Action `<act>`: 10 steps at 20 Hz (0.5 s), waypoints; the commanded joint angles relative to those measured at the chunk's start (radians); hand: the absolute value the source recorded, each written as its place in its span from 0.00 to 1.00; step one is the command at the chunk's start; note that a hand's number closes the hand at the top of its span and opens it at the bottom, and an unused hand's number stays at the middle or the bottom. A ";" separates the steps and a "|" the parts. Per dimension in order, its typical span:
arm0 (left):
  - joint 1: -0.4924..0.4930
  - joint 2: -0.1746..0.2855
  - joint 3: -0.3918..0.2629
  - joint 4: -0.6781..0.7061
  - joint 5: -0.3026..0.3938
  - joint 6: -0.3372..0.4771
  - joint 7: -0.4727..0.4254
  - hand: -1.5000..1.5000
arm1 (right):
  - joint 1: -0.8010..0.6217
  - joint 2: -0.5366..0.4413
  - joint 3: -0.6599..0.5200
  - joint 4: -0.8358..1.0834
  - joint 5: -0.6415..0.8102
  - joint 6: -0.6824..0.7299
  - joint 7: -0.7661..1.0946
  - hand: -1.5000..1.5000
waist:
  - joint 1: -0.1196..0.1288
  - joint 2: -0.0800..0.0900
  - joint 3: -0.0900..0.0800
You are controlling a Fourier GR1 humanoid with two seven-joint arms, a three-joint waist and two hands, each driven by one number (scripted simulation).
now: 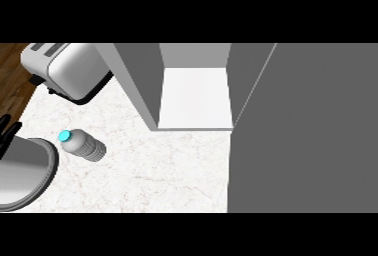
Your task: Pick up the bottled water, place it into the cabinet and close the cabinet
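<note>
Closest to the camera, a round metal object [26, 172] fills the near left corner, shiny grey with a dark rim, over the white marbled surface [162, 170]. The robot's black left hand [7, 131] shows only at the left edge, fingers straight and released, grasping nothing. The right hand is out of sight.

The bottled water [87, 146] sits on the surface just right of that hand and apart from it. It appears to be upright, and its turquoise cap [65, 135] shows toward the far left. Farther back on the left stands a silver toaster [70, 70] with a black base, beside a strip of dark wood floor [11, 75].

At the far middle is the grey cabinet [136, 80], open, with its pale inner shelf [196, 97] bare. The bottle is well apart from it, to the near left. A broad dark grey panel [303, 130] (apparently the cabinet's swung-out door) covers the whole right side.
</note>
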State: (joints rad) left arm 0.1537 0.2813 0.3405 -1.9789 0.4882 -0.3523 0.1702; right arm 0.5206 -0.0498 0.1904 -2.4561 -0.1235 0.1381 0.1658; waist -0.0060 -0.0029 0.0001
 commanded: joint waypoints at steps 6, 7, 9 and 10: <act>-0.028 -0.032 0.026 0.073 -0.079 0.023 -0.027 0.00 | 0.134 0.000 0.054 -0.136 0.004 0.007 -0.012 0.00 | -0.003 0.001 0.000; -0.019 -0.069 0.000 0.168 -0.188 0.005 -0.136 0.00 | 0.146 0.022 0.092 -0.096 0.066 -0.006 -0.051 0.00 | -0.007 0.001 -0.001; -0.073 -0.020 0.050 0.239 -0.144 -0.015 -0.144 0.00 | 0.154 -0.035 -0.035 -0.076 -0.055 0.053 -0.095 0.00 | -0.006 0.002 0.000; -0.104 -0.067 0.001 0.287 -0.236 0.040 -0.177 0.00 | 0.160 -0.023 0.055 -0.192 0.008 0.012 0.011 0.00 | -0.013 0.004 -0.001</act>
State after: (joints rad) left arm 0.1154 0.2453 0.3657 -1.8079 0.3565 -0.3534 0.0597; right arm 0.6486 -0.0517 0.2362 -2.4790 -0.0950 0.1595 0.0855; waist -0.0138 -0.0018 -0.0003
